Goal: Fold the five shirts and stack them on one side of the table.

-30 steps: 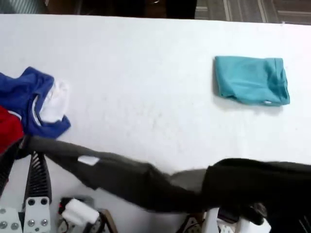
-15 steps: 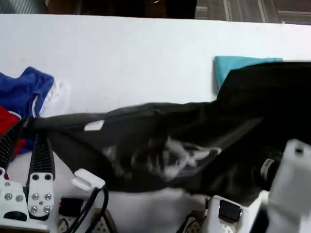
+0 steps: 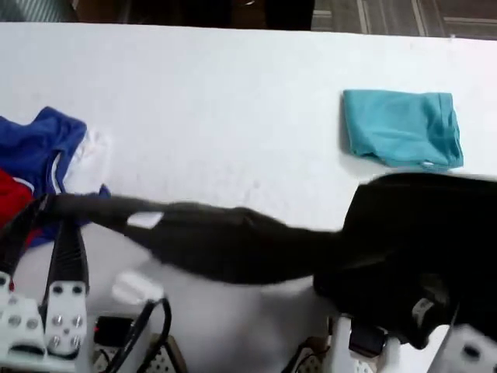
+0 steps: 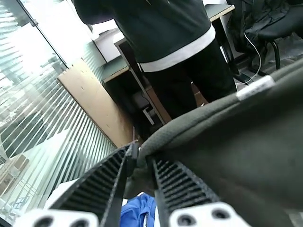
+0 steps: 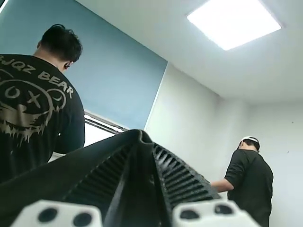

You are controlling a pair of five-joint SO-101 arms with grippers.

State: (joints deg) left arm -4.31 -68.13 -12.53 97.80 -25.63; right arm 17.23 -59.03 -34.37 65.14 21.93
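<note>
Dark grey shirt is hanging stretched between left end effector and right end effector, both clamped tight on its edge. Beyond the right one, one folded teal shirt is lying on the bench. Beside the left, blue shirt and red shirt are awaiting folding.

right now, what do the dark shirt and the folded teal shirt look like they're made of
Dark shirt: soft matte knit, probably cotton jersey; it hangs limp between the left gripper and right gripper, with a thick stitched hem and a fine fuzzy surface. Teal shirt: similar matte knit, folded with soft rounded creases. Exact fibre can't be told.
</note>
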